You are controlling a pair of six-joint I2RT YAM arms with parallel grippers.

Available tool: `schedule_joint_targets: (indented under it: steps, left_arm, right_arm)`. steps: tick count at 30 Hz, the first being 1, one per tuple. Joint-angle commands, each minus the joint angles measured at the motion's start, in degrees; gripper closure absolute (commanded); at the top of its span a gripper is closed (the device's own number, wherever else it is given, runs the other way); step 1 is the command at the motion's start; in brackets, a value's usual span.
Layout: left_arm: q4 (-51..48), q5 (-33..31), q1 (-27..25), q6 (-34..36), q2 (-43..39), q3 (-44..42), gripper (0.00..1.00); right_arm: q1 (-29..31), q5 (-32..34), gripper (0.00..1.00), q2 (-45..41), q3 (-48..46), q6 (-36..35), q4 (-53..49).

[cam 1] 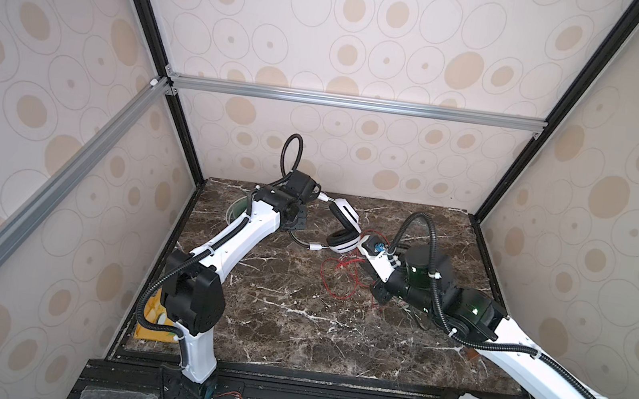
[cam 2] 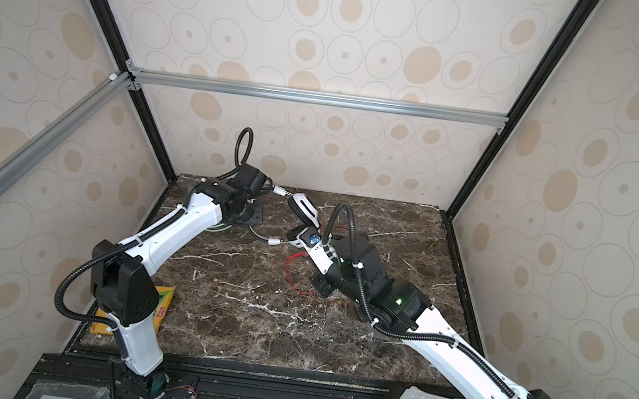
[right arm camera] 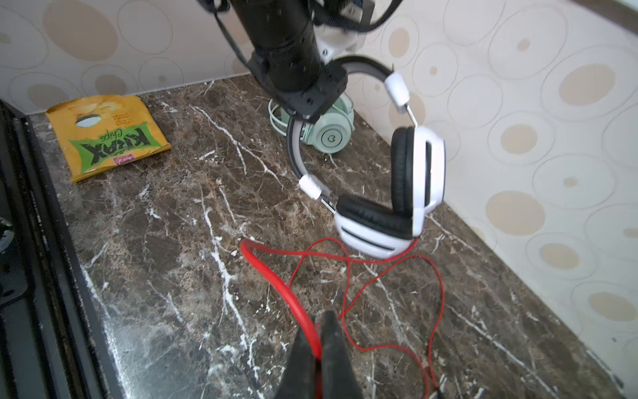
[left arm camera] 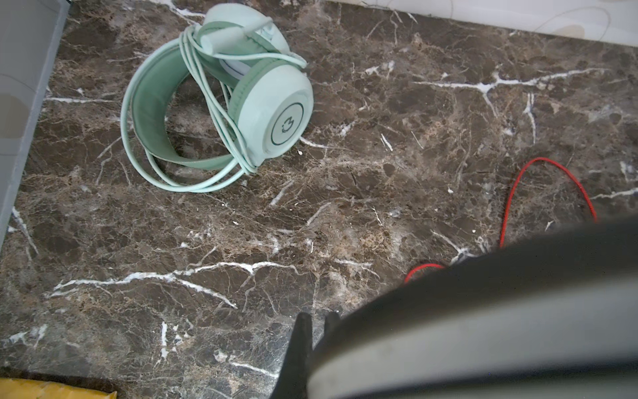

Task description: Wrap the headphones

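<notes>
The white-and-black headphones (cam 1: 346,213) hang above the marble table (cam 1: 292,331), ear cups (right arm camera: 419,165) folded together. My left gripper (left arm camera: 317,319) is shut on the middle of their grey headband (right arm camera: 295,148); in both top views it sits at the back, left of centre (cam 1: 298,223). Their thin red cord (right arm camera: 379,262) trails in loose loops on the table (cam 1: 336,278). My right gripper (right arm camera: 317,331) is shut on a stretch of that cord, just right of the lower ear cup (cam 1: 362,243). The mint green headphones (left arm camera: 276,103) lie by the back wall with their pale green cord (left arm camera: 207,114) wound round them.
A yellow chips bag (right arm camera: 107,134) lies at the table's front left corner (cam 2: 163,306). Patterned walls close the table at the back and both sides. The mint pair (right arm camera: 331,138) lies to the left of my left gripper.
</notes>
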Motion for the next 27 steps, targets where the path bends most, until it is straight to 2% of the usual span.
schedule_joint_targets:
  steps: [1,5,8,11,14,19,23,27]
  left_arm:
    - [6.4,1.7,-0.2,1.5,-4.9,-2.9,1.0]
    - [8.3,3.0,-0.8,2.5,-7.3,-5.6,1.0]
    - [8.6,3.4,-1.1,3.3,-7.8,-5.7,0.96]
    - [9.0,4.4,-1.2,3.7,-8.0,-6.2,1.0]
    - [8.8,5.2,-1.9,4.6,-7.3,-6.0,1.0]
    - [9.6,4.2,-3.6,7.0,-8.0,-7.0,1.0]
    - [9.6,3.8,-4.8,9.3,-8.4,-6.8,1.0]
    - [8.9,6.1,-5.4,10.7,-8.4,-5.8,1.0]
  right_arm:
    - [0.5,2.7,1.0,4.0,6.3,-3.2,-5.3]
    - [0.5,6.2,1.0,8.7,13.6,-5.7,-5.0]
    - [0.5,9.2,1.0,12.0,19.4,-7.8,-5.0]
    - [0.5,11.7,1.0,15.3,25.5,-9.8,-5.4]
    - [-0.2,12.0,1.0,18.3,31.2,-11.7,-5.1]
    - [-5.0,10.6,1.0,25.5,42.8,-11.2,-9.9]
    - [-8.3,9.4,1.0,30.6,48.5,-11.5,-12.5]
    - [-11.0,8.4,1.0,35.5,52.5,-10.9,-15.3]
